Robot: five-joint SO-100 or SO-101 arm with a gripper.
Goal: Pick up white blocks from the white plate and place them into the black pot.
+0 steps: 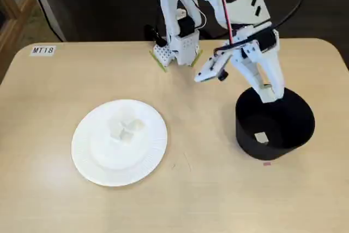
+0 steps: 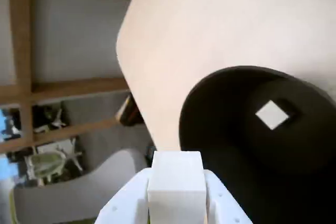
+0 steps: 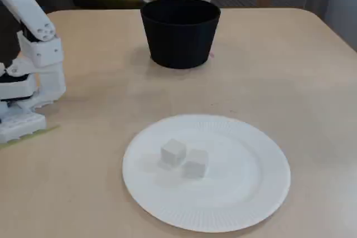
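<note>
- The bench (image 1: 54,200) carries the white plate (image 3: 251,193), with two white blocks (image 3: 173,152) left to move.
- The black pot (image 1: 248,135) already contains one block (image 1: 262,137).
- My hand (image 2: 176,203) is clamped on another block (image 2: 176,182), poised over the pot's rim.

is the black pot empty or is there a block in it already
Not empty: one white block lies on the bottom of the black pot, seen in the wrist view and a fixed view.

Even soft daylight, slight blur.
</note>
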